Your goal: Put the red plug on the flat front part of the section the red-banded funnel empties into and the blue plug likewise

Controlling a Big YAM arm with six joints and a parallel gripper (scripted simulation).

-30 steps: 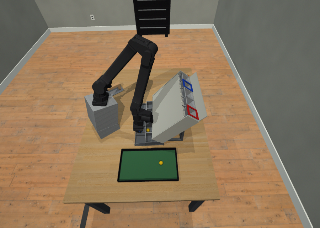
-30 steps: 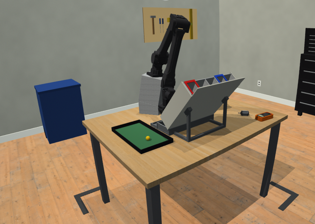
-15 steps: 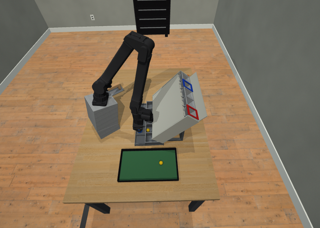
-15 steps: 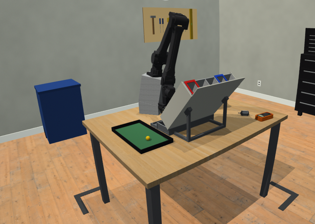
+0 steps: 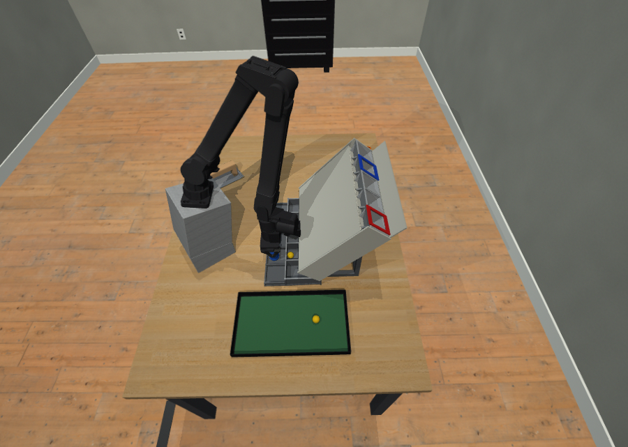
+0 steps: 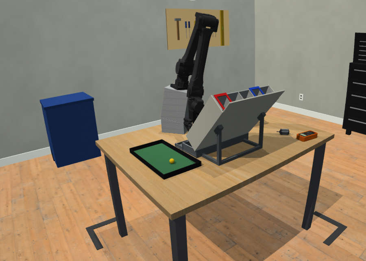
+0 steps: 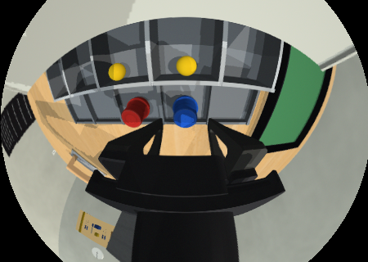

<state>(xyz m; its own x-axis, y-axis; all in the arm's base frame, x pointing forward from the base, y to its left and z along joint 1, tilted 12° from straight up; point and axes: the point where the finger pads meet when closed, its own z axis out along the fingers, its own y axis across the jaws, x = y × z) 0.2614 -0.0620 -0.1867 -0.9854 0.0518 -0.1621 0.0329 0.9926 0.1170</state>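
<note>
My gripper (image 5: 272, 253) (image 7: 185, 122) is open and empty, just above the blue plug (image 5: 273, 258) (image 7: 185, 109). That plug stands on the flat front part of the second section from the green-tray end. The red plug (image 7: 136, 112) stands on the neighbouring section's front and is hidden in the top and exterior views. One yellow marble (image 5: 289, 254) (image 7: 186, 65) lies behind the blue plug; another marble (image 7: 117, 72) lies behind the red plug. A third marble (image 5: 315, 319) (image 6: 171, 161) is on the green tray (image 5: 273, 326) (image 6: 147, 155) (image 7: 294, 100). The red band (image 5: 385, 222) (image 6: 220, 95) and blue band (image 5: 375, 169) (image 6: 254, 88) mark two funnels.
The sloping cover (image 5: 324, 214) rises close beside the gripper and hides the pipes. Its stand (image 6: 218, 147) has upright posts. The arm's grey pedestal (image 5: 208, 229) (image 6: 174, 110) is behind. An orange meter (image 6: 307, 135) and a small dark motor-like part (image 6: 284, 131) lie beyond the stand.
</note>
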